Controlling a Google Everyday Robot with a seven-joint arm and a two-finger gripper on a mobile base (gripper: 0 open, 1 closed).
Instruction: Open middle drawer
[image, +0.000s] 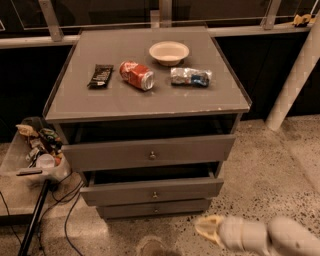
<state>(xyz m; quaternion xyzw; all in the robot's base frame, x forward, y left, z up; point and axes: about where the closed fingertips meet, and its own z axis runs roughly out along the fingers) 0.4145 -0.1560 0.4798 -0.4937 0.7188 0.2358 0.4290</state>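
The grey cabinet has three drawer fronts. The middle drawer (150, 191) has a medium-height front with a small round knob (154, 194) at its centre. It stands pulled out a little, with a dark gap above it. The taller top drawer (150, 152) is also pulled out. The thin bottom drawer (152, 208) sits below. My gripper (207, 228) is low at the front right, over the floor, in front and to the right of the middle drawer and apart from it. It holds nothing that I can see.
On the cabinet top (150, 107) lie a dark snack packet (100, 75), a red can (136, 75) on its side, a white bowl (169, 52) and a crumpled bag (190, 77). A cluttered tray (37, 152) stands at left, a white post (295, 82) at right.
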